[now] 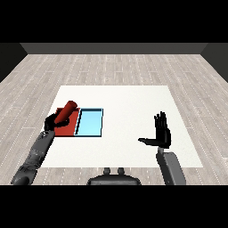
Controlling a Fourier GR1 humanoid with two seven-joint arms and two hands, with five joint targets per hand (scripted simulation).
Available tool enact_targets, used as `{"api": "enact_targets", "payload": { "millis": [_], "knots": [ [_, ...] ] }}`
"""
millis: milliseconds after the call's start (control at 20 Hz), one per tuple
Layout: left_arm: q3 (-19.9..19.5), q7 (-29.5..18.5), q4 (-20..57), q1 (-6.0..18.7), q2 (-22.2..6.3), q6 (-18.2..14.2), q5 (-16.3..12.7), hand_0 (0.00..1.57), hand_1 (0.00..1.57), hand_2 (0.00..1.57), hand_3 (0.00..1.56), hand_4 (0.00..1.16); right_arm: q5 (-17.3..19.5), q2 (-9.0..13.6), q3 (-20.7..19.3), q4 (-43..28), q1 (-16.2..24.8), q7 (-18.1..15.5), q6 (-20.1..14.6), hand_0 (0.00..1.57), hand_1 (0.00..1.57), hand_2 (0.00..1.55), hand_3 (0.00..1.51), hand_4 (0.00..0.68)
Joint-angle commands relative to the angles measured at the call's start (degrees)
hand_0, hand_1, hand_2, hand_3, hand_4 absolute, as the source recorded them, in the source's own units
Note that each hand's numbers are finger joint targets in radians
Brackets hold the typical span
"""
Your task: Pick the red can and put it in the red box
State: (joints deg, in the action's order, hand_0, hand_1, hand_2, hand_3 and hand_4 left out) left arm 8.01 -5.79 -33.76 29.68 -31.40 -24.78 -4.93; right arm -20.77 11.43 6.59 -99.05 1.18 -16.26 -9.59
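Red can (67,110) tilts in left hand (52,121) fingers over red tray (67,128); right hand (162,133) spread above white table (129,98).

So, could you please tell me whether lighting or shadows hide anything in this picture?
Head view: lighting is even, with no glare or strong shadows on the white table; the left robot hand is black and covers the lower end of the red can over the red tray, so its fingers are hard to separate.

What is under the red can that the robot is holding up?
The red tray lies under the red can, which the left hand holds tilted over it. The hand and can cover part of the tray's floor, so anything lying there is hidden.
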Motion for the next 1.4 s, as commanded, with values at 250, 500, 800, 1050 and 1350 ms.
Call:
{"api": "enact_targets", "payload": {
  "millis": [250, 500, 800, 1050, 1350],
  "knots": [
    [0.49, 2.00, 22.93, 6.50, 4.67, 2.43, 3.83, 0.92, 0.92, 0.88, 0.00, 0.71, 0.82, -1.22, -1.56, 8.25, -2.65, -5.17, 1.65, 0.00, 0.00, 0.00, 0.00, 0.000],
    [4.22, 0.88, 27.84, 8.78, 1.58, 12.08, 8.23, 0.00, 0.00, 0.00, 0.00, 0.20, 1.26, -2.28, -1.14, 8.74, -2.94, -6.39, 1.70, 0.00, 0.00, 0.00, 0.00, 0.000],
    [-6.61, -8.47, 24.67, 9.76, 1.22, 8.96, -1.46, 0.00, 0.00, 0.00, 0.00, 0.00, 0.77, -2.92, -1.27, 8.41, -6.04, -3.98, 1.12, 0.00, 0.00, 0.00, 0.00, 0.000],
    [-16.42, -25.97, 13.37, 8.75, 3.87, 19.16, -12.27, 0.47, 0.47, 0.47, 0.00, 0.00, -0.77, -1.44, -2.31, 9.19, -5.11, -5.02, 4.15, 0.00, 0.00, 0.00, 0.00, 0.000],
    [-19.91, -37.35, 0.70, 6.25, 15.95, 31.88, -20.66, 0.00, 0.00, 0.00, 0.00, 0.00, 0.89, -0.78, -1.58, 10.21, -4.67, -5.96, 4.63, 0.00, 0.00, 0.00, 0.00, 0.000]
  ]
}}
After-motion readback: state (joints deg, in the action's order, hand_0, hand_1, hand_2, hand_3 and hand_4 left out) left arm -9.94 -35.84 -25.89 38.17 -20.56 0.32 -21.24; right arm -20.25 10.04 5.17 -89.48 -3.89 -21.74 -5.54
